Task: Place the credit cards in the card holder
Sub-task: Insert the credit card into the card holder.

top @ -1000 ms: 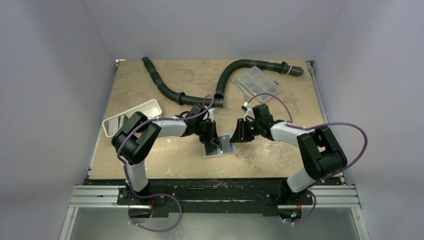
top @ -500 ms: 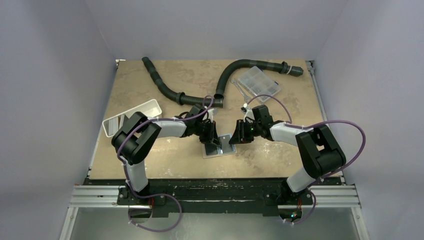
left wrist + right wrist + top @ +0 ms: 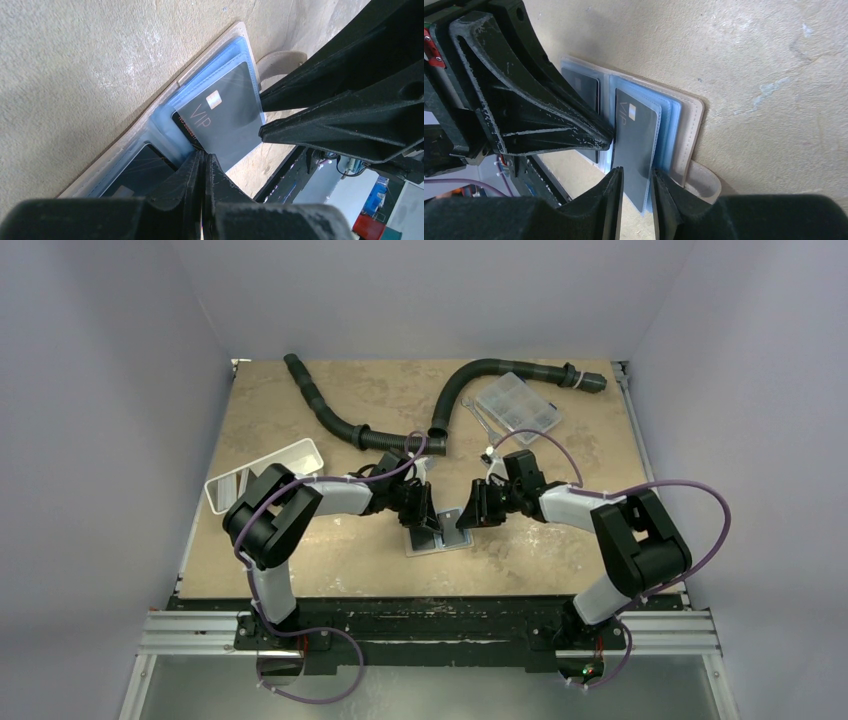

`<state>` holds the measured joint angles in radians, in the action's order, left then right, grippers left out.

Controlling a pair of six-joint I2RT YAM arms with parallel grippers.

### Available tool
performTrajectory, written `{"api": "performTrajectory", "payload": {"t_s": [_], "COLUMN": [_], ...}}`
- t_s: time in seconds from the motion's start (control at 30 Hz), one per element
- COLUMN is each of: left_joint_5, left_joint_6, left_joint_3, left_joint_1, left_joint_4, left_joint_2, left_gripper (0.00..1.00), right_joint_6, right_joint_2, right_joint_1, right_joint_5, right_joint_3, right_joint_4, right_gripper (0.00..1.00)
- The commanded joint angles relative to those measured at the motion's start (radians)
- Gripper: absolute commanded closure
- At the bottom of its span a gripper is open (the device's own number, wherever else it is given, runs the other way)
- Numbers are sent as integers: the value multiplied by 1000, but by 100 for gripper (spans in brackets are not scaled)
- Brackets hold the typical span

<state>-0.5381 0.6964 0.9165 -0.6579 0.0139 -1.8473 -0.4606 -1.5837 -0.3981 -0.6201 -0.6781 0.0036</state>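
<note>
card holder | second card half-hidden behind left hand (pinched closed)

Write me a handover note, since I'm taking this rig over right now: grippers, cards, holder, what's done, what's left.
Left gripper: shut, tips pressed on the open card holder's sleeves.
Right gripper: open, the VIP card's end between its fingers.
Holder lies open and flat; VIP card in one clear sleeve, second dark card in the neighbouring sleeve.
Done: those two cards sleeved.
Left: probably check the VIP card is fully seated, then withdraw. Another black card's edge shows beneath the VIP card.
</note>
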Motion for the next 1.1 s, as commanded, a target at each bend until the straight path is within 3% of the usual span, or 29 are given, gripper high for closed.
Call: {"api": "performTrajectory", "payload": {"t_s": [0.0,0.23,0.63,1.07], "left_joint_5": [82,84,108,200], "left_joint_6": [-21,-25,-59,-152], "left_joint_3": [-34,-19,18,-7], "left_joint_1": [-6,-5,16,219], "left_joint_4": [-29,-50,-199,-486], "left_joint_2": [-21,11,162,456], "left_gripper": [100,99,71,64], "right_joint_6": [-16,-34,-52,-57], "right_joint_2": [37,82,39,-55], "right_joint_1": [-21,-47,-137,-193], "right_joint_5": [-29,-26,-20,-25], "right_joint_3": [0,-14,-69,-156], "right_joint_4": [13,-2,23,65], "right_gripper": [67,67,65,54]}}
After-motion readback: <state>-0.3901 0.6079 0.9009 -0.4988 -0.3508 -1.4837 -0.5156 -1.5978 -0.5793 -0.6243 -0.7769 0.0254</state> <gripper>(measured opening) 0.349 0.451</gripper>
